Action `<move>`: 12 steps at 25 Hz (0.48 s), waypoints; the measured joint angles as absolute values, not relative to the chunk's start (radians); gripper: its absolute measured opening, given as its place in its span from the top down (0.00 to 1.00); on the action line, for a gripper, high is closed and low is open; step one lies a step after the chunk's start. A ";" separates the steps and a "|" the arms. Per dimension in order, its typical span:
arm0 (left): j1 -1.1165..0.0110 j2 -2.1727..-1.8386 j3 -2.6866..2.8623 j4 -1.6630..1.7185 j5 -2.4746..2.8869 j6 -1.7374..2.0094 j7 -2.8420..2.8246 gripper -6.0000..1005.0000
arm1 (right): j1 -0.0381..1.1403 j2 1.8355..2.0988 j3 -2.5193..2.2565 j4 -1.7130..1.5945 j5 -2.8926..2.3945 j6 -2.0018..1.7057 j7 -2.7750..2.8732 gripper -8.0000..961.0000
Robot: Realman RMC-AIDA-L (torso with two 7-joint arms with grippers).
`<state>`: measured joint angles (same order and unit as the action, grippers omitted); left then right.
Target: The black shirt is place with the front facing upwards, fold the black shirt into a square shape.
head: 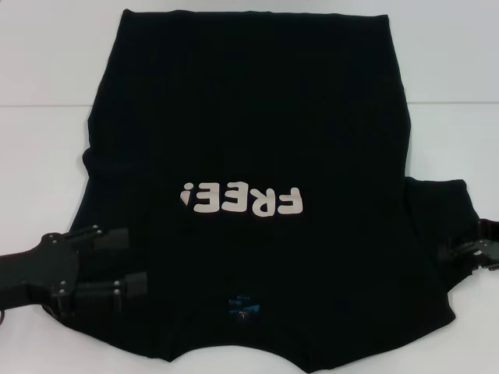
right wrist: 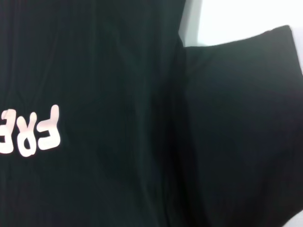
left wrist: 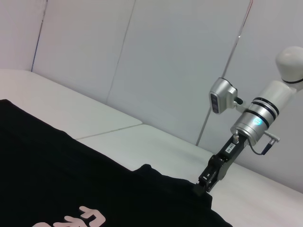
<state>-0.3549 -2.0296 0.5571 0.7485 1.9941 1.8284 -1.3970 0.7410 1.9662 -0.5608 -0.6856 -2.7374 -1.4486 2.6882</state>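
**Shirt flat, grippers at both sleeves**

You are seeing the black shirt (head: 249,156) lying face-up on the white table (head: 47,156). The left gripper (head: 121,261) is sitting with fingers apart at its sleeve. Your head and left wrist views are showing the right gripper (left wrist: 201,187) at the opposite sleeve edge; its finger state cannot be told.

Left gripper (head: 125,261): matte black, blocky palm with two straight black fingers (head: 109,235), small silver screw heads on the finger blocks. Right gripper (left wrist: 202,182): slim black body with a small white label, on a silver wrist cylinder (left wrist: 253,120) with black bands and a blue mark. A grey camera module (left wrist: 221,94) sits on its side, thin black cable looped beside, white rounded arm link (left wrist: 291,64) above.
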 joint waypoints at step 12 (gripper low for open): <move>-0.350 -2.029 0.555 0.748 1.988 1.830 -1.393 0.08 | 0.746 1.966 -0.609 -0.686 -2.741 -1.436 2.693 0.69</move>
<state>-0.3497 -2.0291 0.5552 0.7481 1.9879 1.8301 -1.3930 0.7461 1.9665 -0.6089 -0.6856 -2.7413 -1.4365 2.6931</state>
